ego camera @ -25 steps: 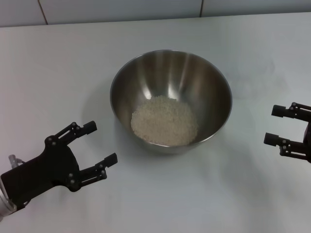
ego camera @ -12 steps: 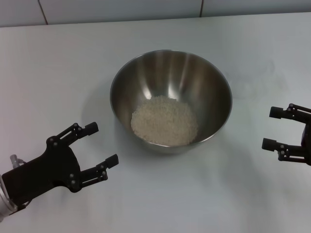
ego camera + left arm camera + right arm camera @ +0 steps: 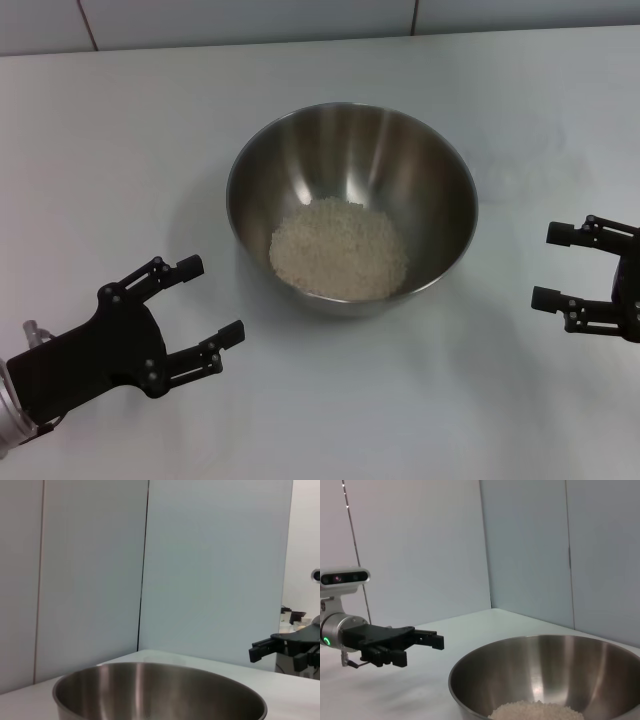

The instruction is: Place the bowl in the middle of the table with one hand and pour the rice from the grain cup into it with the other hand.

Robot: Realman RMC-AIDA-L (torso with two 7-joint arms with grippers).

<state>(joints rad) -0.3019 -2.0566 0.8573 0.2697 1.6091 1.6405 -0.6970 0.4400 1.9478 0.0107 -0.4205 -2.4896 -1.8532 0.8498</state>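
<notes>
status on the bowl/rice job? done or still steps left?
Looks done. The bowl sits mid-table with the rice piled inside. Nothing is in hand: the left gripper and the right gripper are both open and empty, one on each side of the bowl and clear of it. No grain cup is visible in any view. Probably only parking the arms is left.

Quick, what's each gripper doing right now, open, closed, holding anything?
Left gripper: open, empty, left of the bowl.
Right gripper: open, empty, right of the bowl.
</notes>
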